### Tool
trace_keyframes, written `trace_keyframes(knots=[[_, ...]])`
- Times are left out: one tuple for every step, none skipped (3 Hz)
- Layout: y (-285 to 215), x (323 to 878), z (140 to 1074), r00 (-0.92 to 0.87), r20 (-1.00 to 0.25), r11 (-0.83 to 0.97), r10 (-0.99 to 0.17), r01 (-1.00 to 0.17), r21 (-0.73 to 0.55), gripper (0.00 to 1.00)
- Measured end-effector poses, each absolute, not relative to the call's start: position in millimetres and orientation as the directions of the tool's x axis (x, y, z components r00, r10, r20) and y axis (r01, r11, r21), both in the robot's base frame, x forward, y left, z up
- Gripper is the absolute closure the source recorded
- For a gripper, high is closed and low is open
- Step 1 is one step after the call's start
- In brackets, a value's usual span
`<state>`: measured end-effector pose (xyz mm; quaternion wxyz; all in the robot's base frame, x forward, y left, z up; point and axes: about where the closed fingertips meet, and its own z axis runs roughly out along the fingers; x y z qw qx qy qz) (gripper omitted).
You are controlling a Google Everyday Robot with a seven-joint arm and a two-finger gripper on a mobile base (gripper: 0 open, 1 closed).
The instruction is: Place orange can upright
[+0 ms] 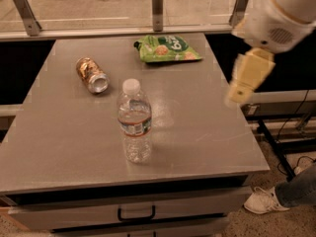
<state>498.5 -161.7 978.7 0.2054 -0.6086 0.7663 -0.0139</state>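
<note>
The orange can (92, 75) lies on its side at the back left of the grey table (207, 132), its silver end facing the front right. My gripper (248, 77) hangs as a blurred cream part under the white arm (284, 14) above the table's right edge. It is well to the right of the can and touches nothing.
A clear water bottle (134, 122) stands upright in the table's middle, in front of and right of the can. A green snack bag (165, 49) lies at the back centre. A glass railing with metal posts (157, 8) runs behind. A person's shoe (265, 201) is on the floor at right.
</note>
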Motion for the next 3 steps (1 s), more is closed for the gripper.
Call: trace_keyframes(knots=[[-84.6,559.3,983.8,-0.112,-0.398,0.246,-0.911,-0.921,-0.303,0.0],[11.7,607.1,997.8,-0.025,-0.517,0.22,-0.856,-0.921,-0.32,0.0],[11.1,606.8,997.5,-0.026,-0.517,0.221,-0.856,-0.921,-0.32,0.0]])
